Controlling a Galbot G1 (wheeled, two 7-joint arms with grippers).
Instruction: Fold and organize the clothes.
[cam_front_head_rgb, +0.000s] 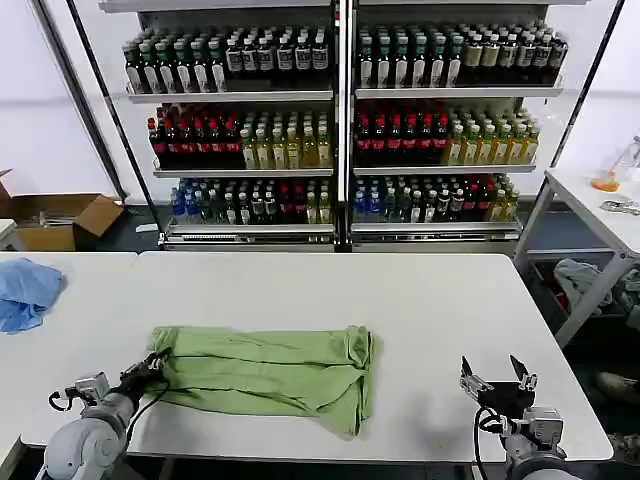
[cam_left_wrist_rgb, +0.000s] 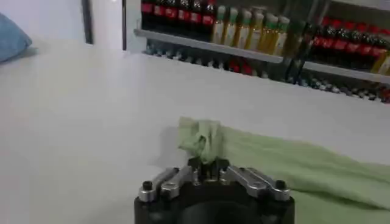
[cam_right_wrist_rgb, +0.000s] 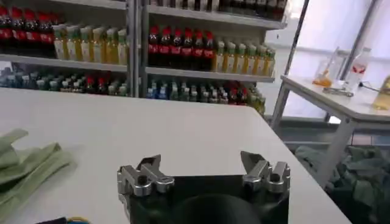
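While the light green shirt (cam_front_head_rgb: 270, 372) lies partly folded into a long band across the near half of the white table (cam_front_head_rgb: 420, 300), the left gripper (cam_front_head_rgb: 157, 362) sits at the band's left end, low over the tabletop. Its fingers are closed on a bunched corner of the fabric; the left wrist view shows that corner (cam_left_wrist_rgb: 203, 141) gathered into a small upright tuft pinched between the fingertips, with the rest of the shirt trailing away flat on the table. The shirt's right end lies in loose folds near the table's front edge.

Near the front right corner of the table, the right gripper (cam_front_head_rgb: 497, 380) hovers well apart from the shirt. Its two fingers (cam_right_wrist_rgb: 148, 172) are spread wide and hold nothing; in the right wrist view, the shirt's edge (cam_right_wrist_rgb: 27, 164) lies off to one side on the table.

A crumpled light blue cloth (cam_front_head_rgb: 25, 292) rests on the far left of the table. Behind the table stand shelves of bottles (cam_front_head_rgb: 340, 120), with a cardboard box (cam_front_head_rgb: 55, 220) on the floor to their left and a second white table (cam_front_head_rgb: 600, 205) at right.
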